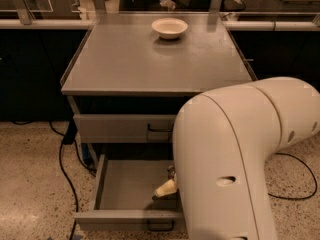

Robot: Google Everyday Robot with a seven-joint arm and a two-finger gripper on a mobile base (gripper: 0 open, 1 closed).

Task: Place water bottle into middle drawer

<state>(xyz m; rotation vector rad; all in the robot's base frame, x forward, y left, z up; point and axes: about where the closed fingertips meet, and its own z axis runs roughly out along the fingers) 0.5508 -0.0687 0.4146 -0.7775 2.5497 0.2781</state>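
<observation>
One white bowl [169,27] on grey cabinet top [150,64], speckled floor [35,174]; pincer [167,186] in middle drawer [125,184], state unclear.

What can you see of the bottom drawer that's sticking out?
The middle drawer is wide, shallow and grey, and looks like metal. It stands open toward the camera, just under the closed drawer of the same cabinet. A dark handle sits on its front panel. The robot's big pale arm hides its right part. The gripper is down inside it at the arm's edge and is mostly hidden.
</observation>
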